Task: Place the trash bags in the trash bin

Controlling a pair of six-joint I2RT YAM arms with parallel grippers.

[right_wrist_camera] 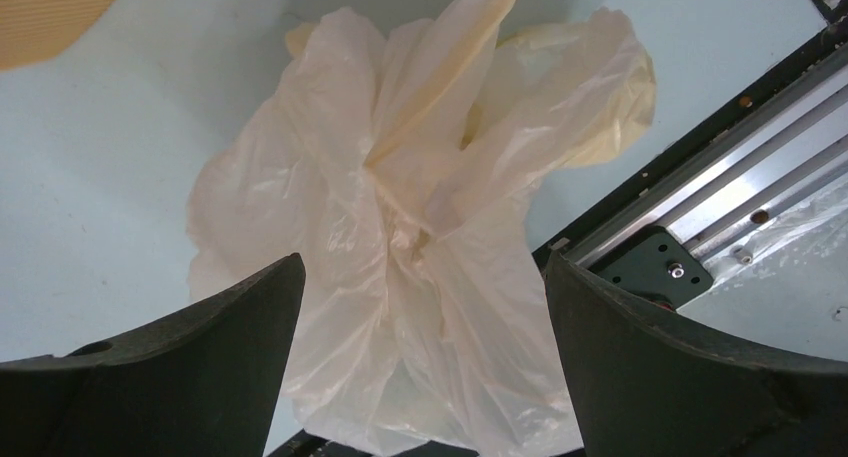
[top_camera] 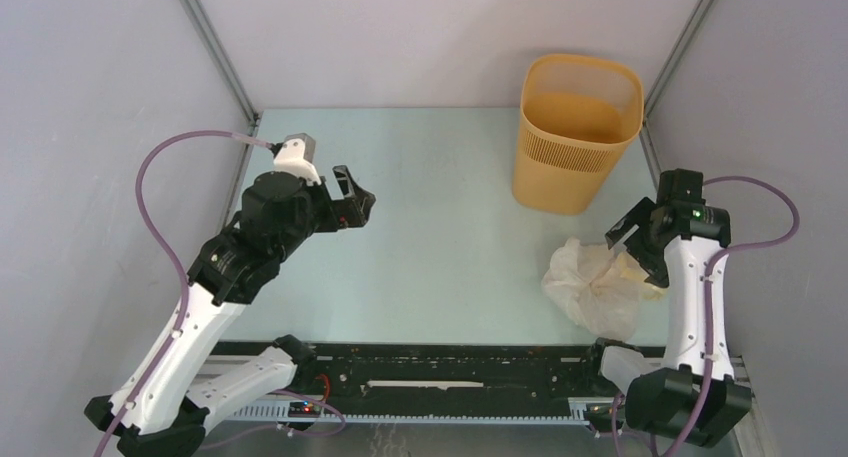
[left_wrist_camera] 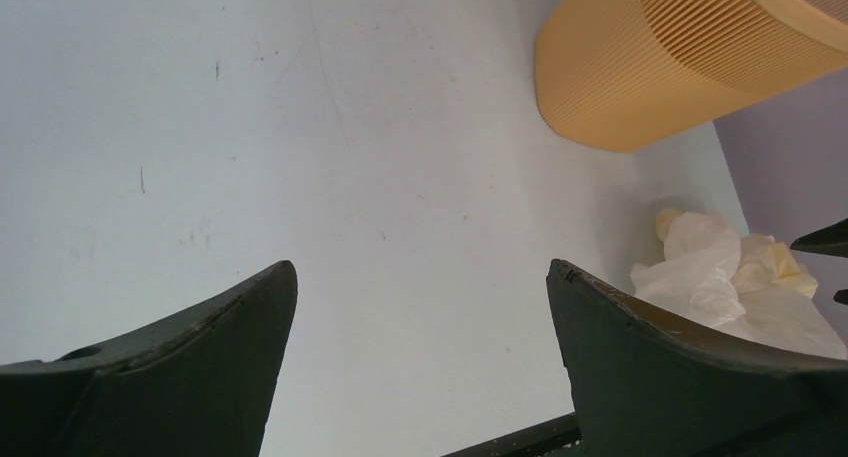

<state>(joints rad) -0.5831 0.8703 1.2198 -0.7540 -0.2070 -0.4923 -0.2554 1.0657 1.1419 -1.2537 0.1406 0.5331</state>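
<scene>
Left end effector (left_wrist_camera: pixel 422 269) up front, jaws spread wide, nothing between them, pale scuffed surface (left_wrist_camera: pixel 200 127) below, orange trash bin (left_wrist_camera: pixel 660 67) top right (only its slitted side showing), crumpled trash bag (left_wrist_camera: pixel 720 277) lying apart from it, far right.

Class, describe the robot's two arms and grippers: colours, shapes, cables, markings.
The left arm and right arm have white links with black joints and bases. A purple cable runs to each wrist. The left gripper and right gripper are black, fingers broad tapering wedges. A whitish module tops the left wrist; a green light marks the right.
</scene>
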